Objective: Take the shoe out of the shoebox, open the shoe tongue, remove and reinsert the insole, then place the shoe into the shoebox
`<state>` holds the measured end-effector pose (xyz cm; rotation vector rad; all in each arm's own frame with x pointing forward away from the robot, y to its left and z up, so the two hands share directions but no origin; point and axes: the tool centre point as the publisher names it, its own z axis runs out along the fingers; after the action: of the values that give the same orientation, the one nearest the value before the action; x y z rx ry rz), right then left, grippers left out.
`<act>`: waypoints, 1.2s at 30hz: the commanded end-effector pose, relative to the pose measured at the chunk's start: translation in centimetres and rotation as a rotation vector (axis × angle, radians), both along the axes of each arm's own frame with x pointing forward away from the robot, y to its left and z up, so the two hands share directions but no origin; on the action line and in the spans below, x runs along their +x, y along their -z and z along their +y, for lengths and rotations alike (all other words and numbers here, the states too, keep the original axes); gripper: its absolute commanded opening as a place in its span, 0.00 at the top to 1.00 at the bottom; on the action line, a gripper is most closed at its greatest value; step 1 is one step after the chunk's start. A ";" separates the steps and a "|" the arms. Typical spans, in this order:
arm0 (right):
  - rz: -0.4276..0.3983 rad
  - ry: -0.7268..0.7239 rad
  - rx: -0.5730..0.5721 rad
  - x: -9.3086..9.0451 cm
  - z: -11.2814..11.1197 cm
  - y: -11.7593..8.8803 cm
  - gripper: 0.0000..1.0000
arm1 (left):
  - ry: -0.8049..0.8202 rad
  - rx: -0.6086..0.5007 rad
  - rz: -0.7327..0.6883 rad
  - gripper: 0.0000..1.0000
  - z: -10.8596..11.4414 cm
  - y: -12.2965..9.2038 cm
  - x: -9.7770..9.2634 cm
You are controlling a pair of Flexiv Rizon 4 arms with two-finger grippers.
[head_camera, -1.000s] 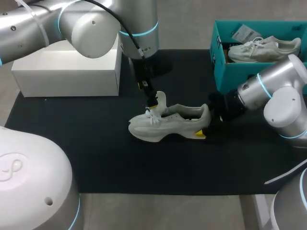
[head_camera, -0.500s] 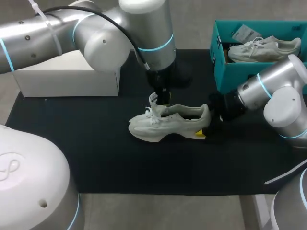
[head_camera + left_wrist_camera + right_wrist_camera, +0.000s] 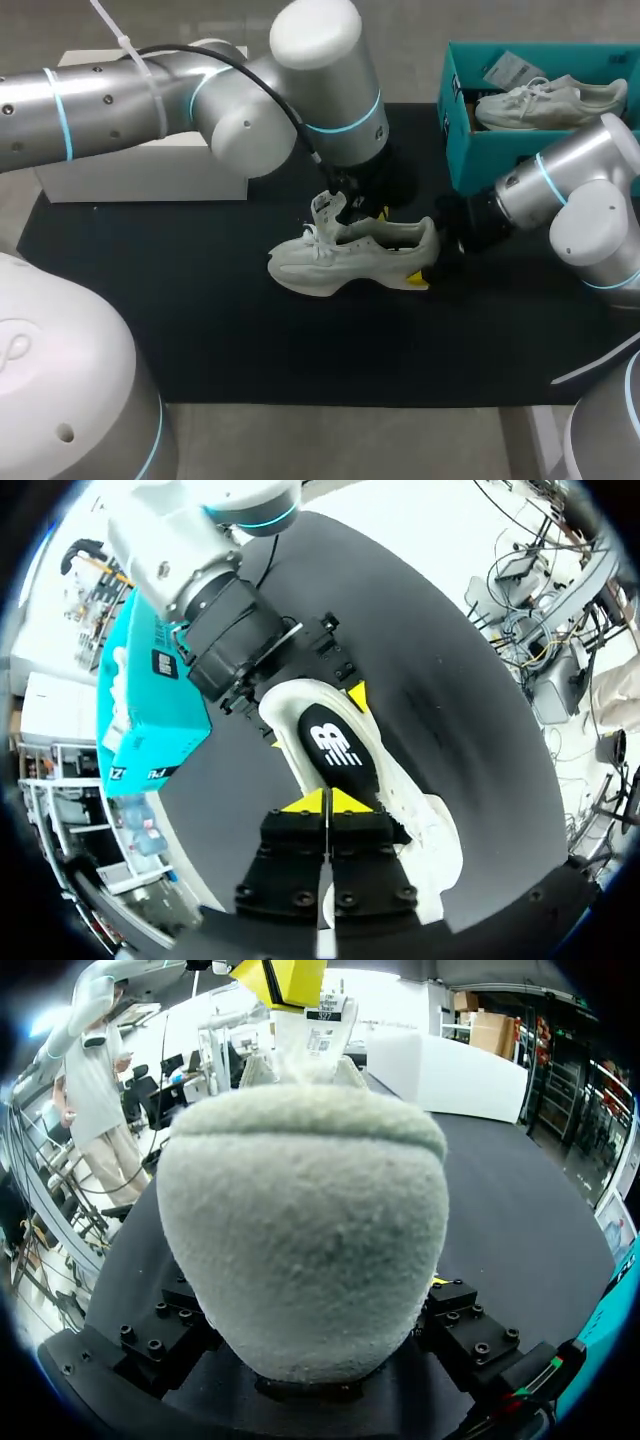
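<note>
The left hand [image 3: 325, 802] has its yellow tips pressed together over the shoe's opening; the tongue [image 3: 325, 208] stands upright unheld. The right hand [image 3: 428, 255] clamps the heel of the white shoe [image 3: 345, 258] from both sides. The shoe stands on the black worktop [image 3: 200, 300], apart from the teal shoebox [image 3: 470, 150].

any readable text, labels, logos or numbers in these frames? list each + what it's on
Nothing can be quoted as it reads.
On the insole of the shoe: a white logo mark, no legible words.
On the shoebox side: two dark labels, print too small to read.
On the tongue tag: dark and white print, blurred.
On the card in the shoebox: print too small to read.
</note>
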<state>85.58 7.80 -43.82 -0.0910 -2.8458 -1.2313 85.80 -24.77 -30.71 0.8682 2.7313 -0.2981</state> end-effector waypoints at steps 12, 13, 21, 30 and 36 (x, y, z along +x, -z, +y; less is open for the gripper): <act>0.000 0.000 0.000 0.1 0.1 0.6 1.00 | -0.175 -0.044 0.127 1.00 -0.5 2.5 0.5; 0.000 0.000 0.000 0.1 0.1 0.6 1.00 | -0.212 -0.060 0.156 1.00 -0.6 2.8 0.5; 0.000 0.000 0.000 0.1 0.1 0.6 1.00 | -0.300 -0.167 0.260 1.00 -0.8 3.4 0.2; 0.000 0.000 0.000 0.1 0.1 0.6 1.00 | -0.307 -0.124 0.224 1.00 -1.0 4.1 -0.6; 0.000 0.000 0.000 0.1 0.1 0.6 1.00 | -0.353 -0.093 0.164 1.00 -1.4 4.6 -2.1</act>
<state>85.58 7.80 -43.82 -0.0910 -2.8458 -1.2314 84.70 -25.71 -35.38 0.3599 2.9466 -0.4863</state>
